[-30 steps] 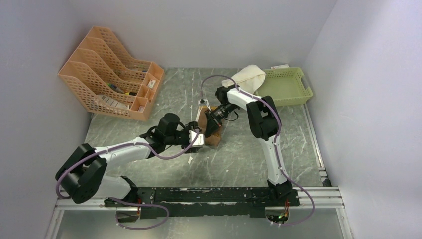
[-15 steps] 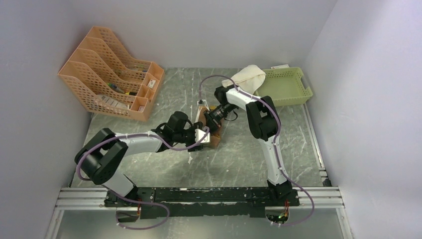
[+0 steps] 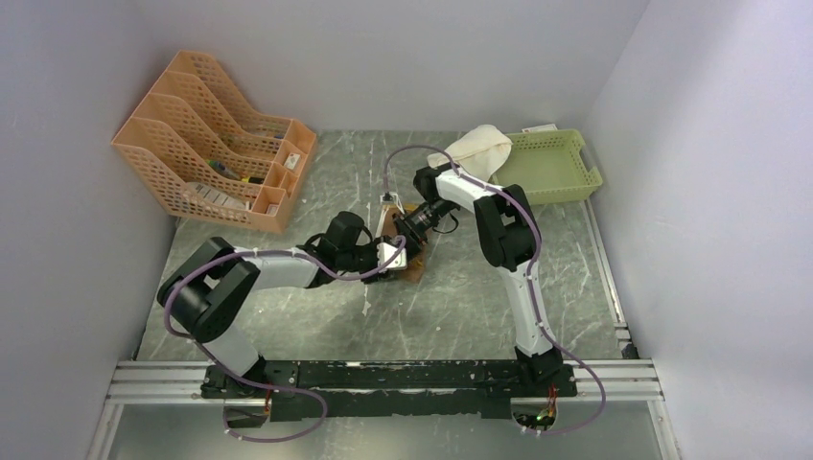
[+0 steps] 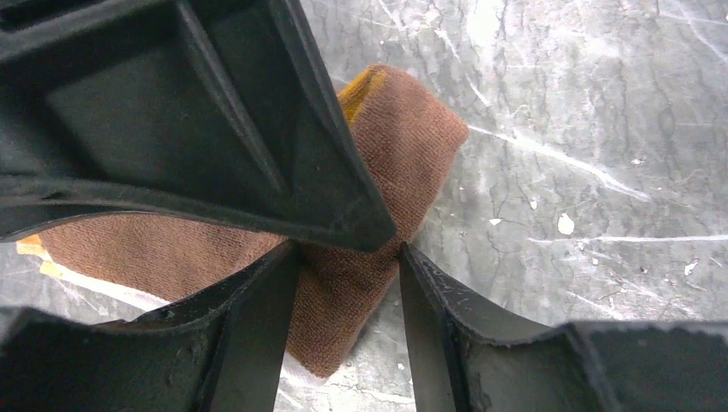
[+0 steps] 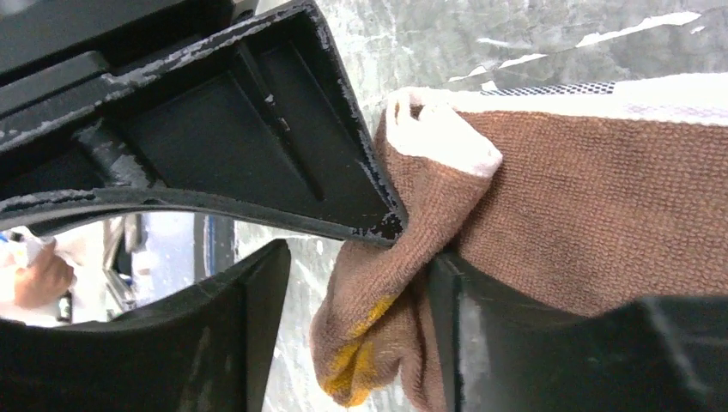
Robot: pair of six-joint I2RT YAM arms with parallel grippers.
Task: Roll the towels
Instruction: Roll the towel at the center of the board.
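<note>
Towel, brown and mustard [image 3: 415, 271], is lying on the tabletop [image 3: 460, 307]; left jaws are straddling it half-open, right jaws are standing part-open around its edge, grip unclear. Cream towel [image 3: 476, 149] is draping over the green basket [image 3: 561, 163].

no legible text, label, brand, number or sign on anything in any view

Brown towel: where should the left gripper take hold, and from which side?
Probably the thick folded end of the brown towel, from above, left gripper straddling it. The rest lies flat on the table, leaving little to pinch.
</note>
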